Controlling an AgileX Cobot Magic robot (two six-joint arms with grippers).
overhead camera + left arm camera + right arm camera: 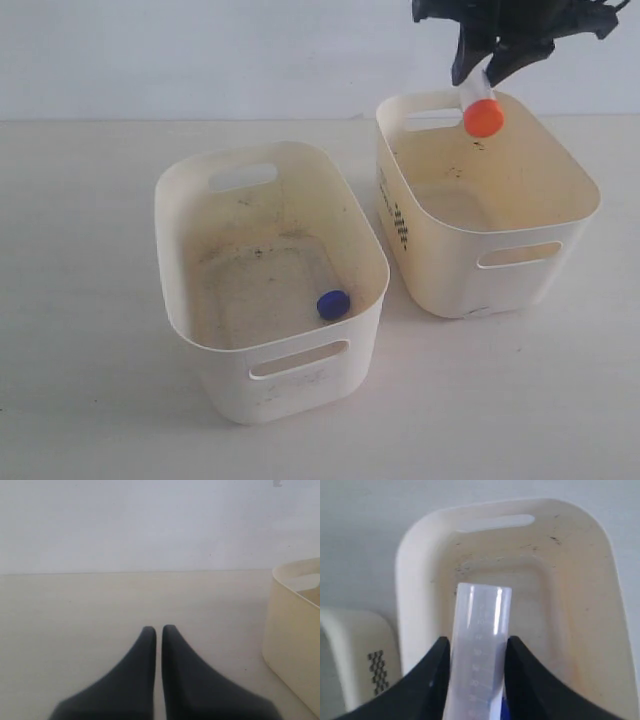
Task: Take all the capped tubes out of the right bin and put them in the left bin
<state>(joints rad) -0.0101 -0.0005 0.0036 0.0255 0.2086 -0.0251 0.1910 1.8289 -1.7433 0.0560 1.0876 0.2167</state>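
While the exterior view looks down on the pale worktop (80,300), two cream rounded-rectangular plastic bins with handle slots stand side by side without touching. The left bin (170,250), with a floor smudged by dark specks, sits nearer, and the right bin (450,270), with a column of dark printed dashes (400,225) on its left outer side, sits farther back. A small tube with a round blue screw cap (333,304) lies on the left bin's floor by its near right corner. High over the right bin's far rim hangs the right end effector (487,65), its dark fingers clamped on a small clear plastic tube with a round orange-red screw cap (483,118), cap lowest and the tube slightly tilted. In the left wrist view, the left end effector (158,628) has its two dark fingers drawn together with only a thin slit between them, holding nothing, above bare worktop; a cream bin's rounded corner (292,630) shows at the edge, and which bin it is cannot be told. In the right wrist view, the right end effector (477,642) pinches the clear tube's graduated body between both fingers; beyond it lies the right bin, with the dashed side of the left bin just beside it.
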